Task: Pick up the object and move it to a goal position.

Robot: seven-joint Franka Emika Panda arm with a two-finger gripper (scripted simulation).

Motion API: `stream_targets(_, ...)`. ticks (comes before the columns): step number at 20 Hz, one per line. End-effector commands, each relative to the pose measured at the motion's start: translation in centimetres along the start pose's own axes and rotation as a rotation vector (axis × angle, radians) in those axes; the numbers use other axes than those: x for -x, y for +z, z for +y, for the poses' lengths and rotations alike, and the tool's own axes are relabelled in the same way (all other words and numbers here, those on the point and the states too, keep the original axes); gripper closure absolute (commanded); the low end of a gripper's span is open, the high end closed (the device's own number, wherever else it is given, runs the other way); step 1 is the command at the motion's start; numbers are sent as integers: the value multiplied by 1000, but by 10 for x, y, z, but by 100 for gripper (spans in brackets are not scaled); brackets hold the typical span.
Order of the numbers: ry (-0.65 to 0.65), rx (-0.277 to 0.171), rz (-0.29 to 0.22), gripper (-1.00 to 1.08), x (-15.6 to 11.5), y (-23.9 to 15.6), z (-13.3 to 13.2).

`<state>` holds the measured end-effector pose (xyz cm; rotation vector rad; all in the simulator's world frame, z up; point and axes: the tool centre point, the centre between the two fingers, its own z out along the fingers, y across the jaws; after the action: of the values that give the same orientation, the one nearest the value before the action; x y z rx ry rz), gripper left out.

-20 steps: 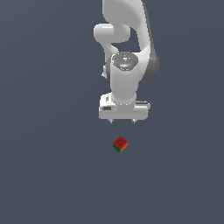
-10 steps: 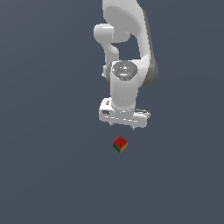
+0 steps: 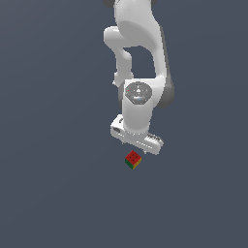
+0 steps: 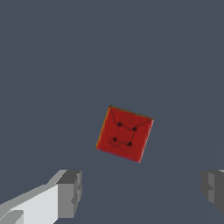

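Observation:
A tiny cube (image 3: 133, 159) with a dark-dotted red top face and green and yellow sides lies on the flat grey floor. In the exterior view my white gripper (image 3: 137, 147) hangs just above and behind it, turned at an angle, its fingers barely showing under the hand. In the wrist view the cube's red face (image 4: 125, 133) sits a little ahead of the gap between my two grey fingertips (image 4: 70, 194), which stand wide apart. My gripper (image 4: 142, 190) is open and empty and touches nothing.
The white arm (image 3: 138, 53) rises behind the gripper. The grey floor (image 3: 53, 193) stretches flat all around.
The gripper has come down toward the cube and twisted about its vertical axis. The cube has not moved.

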<state>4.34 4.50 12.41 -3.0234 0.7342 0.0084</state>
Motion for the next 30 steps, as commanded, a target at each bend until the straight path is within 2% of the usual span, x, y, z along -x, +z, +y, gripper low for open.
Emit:
stream_targets(1, 68, 5, 2, -92, -4, 8, -1)
stream_targets(7, 204, 15, 8, -92, -12, 24, -4)
stream_targets(14, 302, 23, 15, -92, -18, 37, -5)
stream_targets(24, 330, 26, 16, -92, -19, 42, -6)
stream_targets(30, 332, 26, 17, -92, -19, 65, -4)
